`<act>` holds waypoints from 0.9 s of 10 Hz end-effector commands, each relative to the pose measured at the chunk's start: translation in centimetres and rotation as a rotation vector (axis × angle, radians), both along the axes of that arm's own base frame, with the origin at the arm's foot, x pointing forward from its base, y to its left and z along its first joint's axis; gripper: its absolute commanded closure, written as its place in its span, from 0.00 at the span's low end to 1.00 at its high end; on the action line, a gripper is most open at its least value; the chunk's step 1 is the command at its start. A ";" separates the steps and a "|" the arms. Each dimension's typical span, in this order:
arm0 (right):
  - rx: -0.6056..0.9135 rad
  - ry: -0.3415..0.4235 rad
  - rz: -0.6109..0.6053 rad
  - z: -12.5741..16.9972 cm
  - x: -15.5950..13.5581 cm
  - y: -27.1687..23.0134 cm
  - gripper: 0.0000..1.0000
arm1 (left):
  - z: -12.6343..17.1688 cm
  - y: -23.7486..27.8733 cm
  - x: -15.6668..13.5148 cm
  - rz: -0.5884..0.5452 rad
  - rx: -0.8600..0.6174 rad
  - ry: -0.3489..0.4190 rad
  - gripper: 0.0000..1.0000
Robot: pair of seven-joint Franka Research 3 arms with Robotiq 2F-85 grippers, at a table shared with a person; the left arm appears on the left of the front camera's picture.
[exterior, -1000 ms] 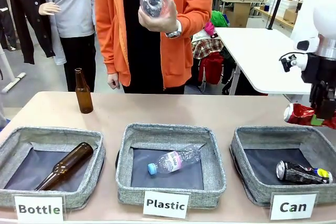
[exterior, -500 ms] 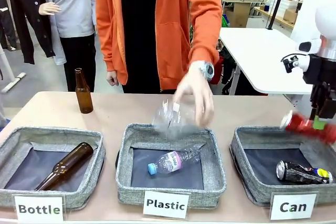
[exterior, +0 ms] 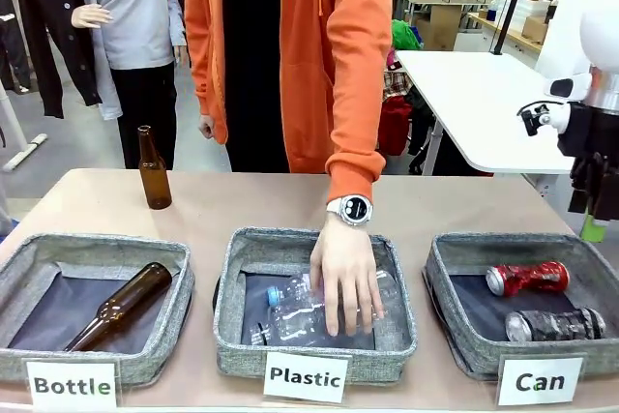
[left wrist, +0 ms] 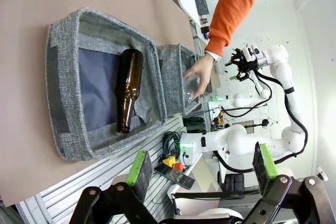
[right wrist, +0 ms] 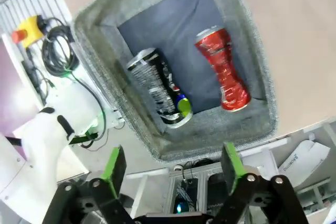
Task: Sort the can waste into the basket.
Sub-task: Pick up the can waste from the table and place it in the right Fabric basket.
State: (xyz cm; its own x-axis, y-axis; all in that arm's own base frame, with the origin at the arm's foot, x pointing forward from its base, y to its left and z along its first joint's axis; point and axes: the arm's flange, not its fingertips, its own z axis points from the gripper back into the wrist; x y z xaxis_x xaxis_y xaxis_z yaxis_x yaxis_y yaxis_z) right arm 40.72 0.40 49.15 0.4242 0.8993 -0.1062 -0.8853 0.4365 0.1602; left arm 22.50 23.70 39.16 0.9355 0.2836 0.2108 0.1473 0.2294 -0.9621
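- The red can (exterior: pixel 527 279), clamped in the right gripper (exterior: pixel 595 220) a second ago over the far rim of the Can basket (exterior: pixel 455 249), now lies on its side on the basket's dark lining.
- The gripper's jaws have sprung wide apart and hold nothing. It hangs above the basket's far right corner, clear of the rim.
- From the wrist, the red can (right wrist: pixel 222 69) lies straight below the spread fingers of the right gripper (right wrist: pixel 173 163). It sits beside the silver-black can (right wrist: pixel 160 88), not touching it, with both inside the basket's walls (right wrist: pixel 113 61).
- In the front view the silver-black can (exterior: pixel 555 324) lies nearer the sign than the red one.
- The person's hand (exterior: pixel 345 273), raised at chest height a second ago, now presses a clear plastic bottle (exterior: pixel 290 311) into the Plastic basket (exterior: pixel 232 268).
- The left gripper (left wrist: pixel 202 163) stands wide open and empty.
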 end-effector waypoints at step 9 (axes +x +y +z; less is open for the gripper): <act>1.800 0.591 -1.510 3.6 -0.6 -10.4 0.00 | 0.3 0.1 -0.1 0.002 -0.018 -0.009 0.00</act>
